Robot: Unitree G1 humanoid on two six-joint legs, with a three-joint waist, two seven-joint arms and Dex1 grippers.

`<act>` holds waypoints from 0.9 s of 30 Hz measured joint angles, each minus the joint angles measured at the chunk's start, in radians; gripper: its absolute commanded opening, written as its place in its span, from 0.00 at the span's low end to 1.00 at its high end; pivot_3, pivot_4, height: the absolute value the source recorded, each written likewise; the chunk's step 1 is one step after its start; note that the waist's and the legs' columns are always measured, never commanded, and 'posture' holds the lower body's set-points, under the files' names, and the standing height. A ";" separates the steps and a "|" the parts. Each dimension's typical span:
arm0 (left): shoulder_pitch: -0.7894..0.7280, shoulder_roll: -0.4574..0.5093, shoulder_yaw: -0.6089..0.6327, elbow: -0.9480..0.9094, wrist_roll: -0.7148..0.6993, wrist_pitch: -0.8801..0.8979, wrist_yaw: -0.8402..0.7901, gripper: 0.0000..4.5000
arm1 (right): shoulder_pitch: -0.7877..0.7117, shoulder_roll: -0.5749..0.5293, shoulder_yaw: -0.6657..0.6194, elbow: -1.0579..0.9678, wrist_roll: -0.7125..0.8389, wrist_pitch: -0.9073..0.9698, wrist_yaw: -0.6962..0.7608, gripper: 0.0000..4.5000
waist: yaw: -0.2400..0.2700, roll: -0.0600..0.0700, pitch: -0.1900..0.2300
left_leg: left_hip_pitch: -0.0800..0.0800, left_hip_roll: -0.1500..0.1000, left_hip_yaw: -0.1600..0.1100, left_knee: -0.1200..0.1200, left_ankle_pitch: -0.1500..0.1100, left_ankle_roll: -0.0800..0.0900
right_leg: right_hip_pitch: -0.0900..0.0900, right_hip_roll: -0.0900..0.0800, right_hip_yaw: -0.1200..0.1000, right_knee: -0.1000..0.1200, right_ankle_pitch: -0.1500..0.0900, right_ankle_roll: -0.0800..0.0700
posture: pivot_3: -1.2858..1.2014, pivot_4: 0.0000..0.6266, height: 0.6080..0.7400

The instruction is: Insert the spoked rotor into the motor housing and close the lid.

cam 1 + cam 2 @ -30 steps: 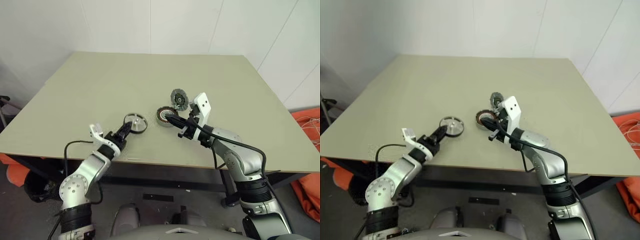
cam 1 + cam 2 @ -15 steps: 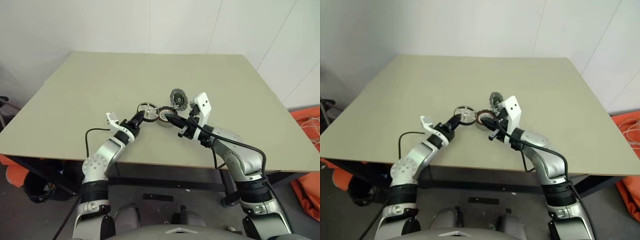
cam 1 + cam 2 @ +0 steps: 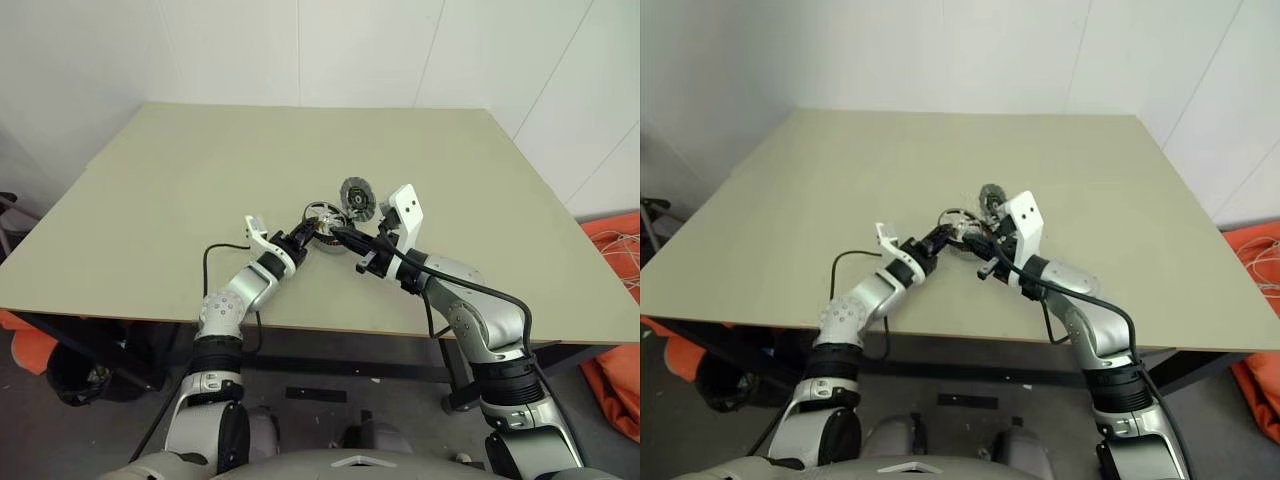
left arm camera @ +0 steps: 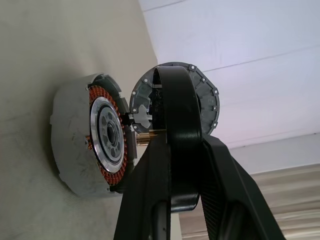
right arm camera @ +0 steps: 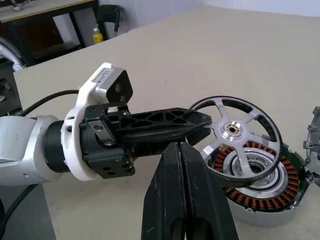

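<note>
Since a second ago the left gripper [image 3: 312, 228] has carried the spoked rotor [image 3: 322, 212] across the table [image 3: 180, 180] from well to the left of the motor housing [image 3: 328, 243] to just above it; the right gripper [image 3: 340, 235] has not shifted.

Left eye view: one rotor, one housing, one lid [image 3: 357, 197], two grippers. The rotor sits at the left gripper's tips, tilted over the housing, which is mostly covered by the rotor and both sets of fingers. The lid lies just beyond the right gripper, hinged to the housing.

Right eye view: the same count. The rotor [image 3: 957, 220] and housing crowd together between the two grippers [image 3: 940, 238], so their edges are hard to separate; the lid [image 3: 992, 199] is half hidden behind the right wrist's white block.

Left wrist view: the left gripper's black fingers [image 4: 175, 130] are clenched on the rotor, seen edge-on as a thin dark band and barely readable as a wheel. Just past the fingertips the housing [image 4: 95, 140] shows its copper windings around a silver centre. The lid [image 4: 200, 100] lies behind the fingers, partly covered by them.

Right wrist view: the right gripper's fingers [image 5: 182, 200] are pressed together, holding nothing. Just ahead of them the left gripper [image 5: 202, 125] grips the rotor [image 5: 240, 137] by its rim; six spokes and a brass-coloured hub show. The rotor hovers tilted over the housing [image 5: 265, 192], overlapping it, and whether they touch cannot be told. The lid [image 5: 312, 135] is cut off at the frame edge.
</note>
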 measured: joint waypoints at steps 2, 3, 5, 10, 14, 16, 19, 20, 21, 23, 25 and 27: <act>-0.011 -0.009 0.000 0.015 0.015 0.000 -0.007 0.10 | 0.000 0.000 0.000 0.000 0.000 0.000 -0.001 0.00 | 0.000 0.000 0.000 | 0.000 0.000 0.000 0.000 0.000 0.000 | 0.000 0.000 0.000 0.000 0.000 0.000 | 0.52 0.00 1.00; -0.013 -0.013 0.001 0.022 0.022 0.000 -0.011 0.10 | 0.000 0.000 0.000 0.000 0.000 0.000 -0.001 0.00 | 0.000 0.000 0.000 | 0.000 0.000 0.000 0.000 0.000 0.000 | 0.000 0.000 0.000 0.000 0.000 -0.001 | 0.52 0.00 1.00; -0.016 -0.018 0.002 0.037 0.039 0.000 -0.017 0.10 | 0.000 0.001 0.000 0.000 0.000 0.000 -0.003 0.00 | -0.001 0.000 0.000 | 0.000 0.000 0.000 0.000 0.000 0.000 | 0.000 0.000 0.000 0.000 0.000 -0.001 | 0.52 0.00 1.00; -0.040 -0.025 0.013 0.082 0.078 -0.015 -0.027 0.10 | 0.009 0.003 0.000 -0.001 0.000 0.000 -0.013 0.00 | 0.002 0.000 0.000 | 0.000 0.000 0.000 0.000 0.000 0.001 | 0.000 0.000 0.000 0.000 0.000 -0.001 | 0.52 0.00 1.00; -0.052 -0.033 0.028 0.120 0.108 -0.035 -0.039 0.10 | 0.014 0.002 0.000 -0.002 0.000 0.000 -0.019 0.00 | 0.001 0.000 0.000 | 0.000 0.000 0.000 0.000 0.000 0.001 | 0.000 0.000 0.000 0.000 0.000 -0.001 | 0.52 0.00 1.00; -0.053 -0.039 0.036 0.132 0.116 -0.040 -0.045 0.10 | 0.014 0.001 0.000 -0.005 0.000 0.000 -0.019 0.00 | 0.002 0.000 0.000 | 0.000 0.000 0.000 0.000 0.000 0.001 | 0.000 0.000 0.000 0.000 0.000 -0.001 | 0.52 0.00 1.00; -0.061 -0.042 0.041 0.142 0.132 -0.044 -0.046 0.10 | 0.015 0.001 0.000 -0.016 0.000 0.000 -0.019 0.00 | 0.003 0.000 0.000 | 0.000 0.000 0.000 0.000 0.000 0.001 | 0.000 0.000 0.000 0.000 0.000 -0.001 | 0.52 0.00 1.00; -0.062 -0.042 0.042 0.144 0.136 -0.044 -0.046 0.10 | 0.015 0.001 0.000 -0.022 0.000 0.000 -0.019 0.00 | 0.002 0.000 0.000 | 0.000 0.000 0.000 0.000 0.000 0.001 | 0.000 0.000 0.000 0.000 0.000 -0.001 | 0.52 0.00 1.00; -0.062 -0.043 0.044 0.144 0.138 -0.044 -0.046 0.10 | 0.015 0.001 0.000 -0.025 0.001 0.000 -0.019 0.00 | 0.002 0.000 0.000 | 0.000 0.000 0.000 0.000 -0.001 0.001 | 0.000 0.000 0.000 0.000 0.000 -0.001 | 0.52 0.00 1.00; -0.064 -0.046 0.046 0.144 0.146 -0.045 -0.046 0.10 | 0.015 0.001 0.000 -0.026 0.001 0.000 -0.019 0.00 | 0.003 0.000 0.000 | 0.000 0.000 0.000 0.000 -0.001 0.001 | 0.000 -0.001 0.000 0.000 0.000 -0.001 | 0.52 0.00 1.00; -0.068 -0.046 0.048 0.146 0.152 -0.044 -0.046 0.10 | 0.015 0.001 0.000 -0.026 0.001 0.000 -0.019 0.00 | 0.002 0.000 0.000 | 0.000 0.000 0.000 0.000 -0.001 0.001 | 0.000 -0.001 0.000 0.000 0.000 -0.001 | 0.52 0.00 1.00; -0.068 -0.048 0.051 0.146 0.155 -0.045 -0.046 0.26 | 0.015 0.001 0.000 -0.026 0.001 0.000 -0.019 0.00 | 0.002 0.000 0.000 | 0.000 0.000 0.000 0.000 -0.001 0.001 | 0.000 -0.001 0.000 0.000 0.000 -0.001 | 0.52 0.00 1.00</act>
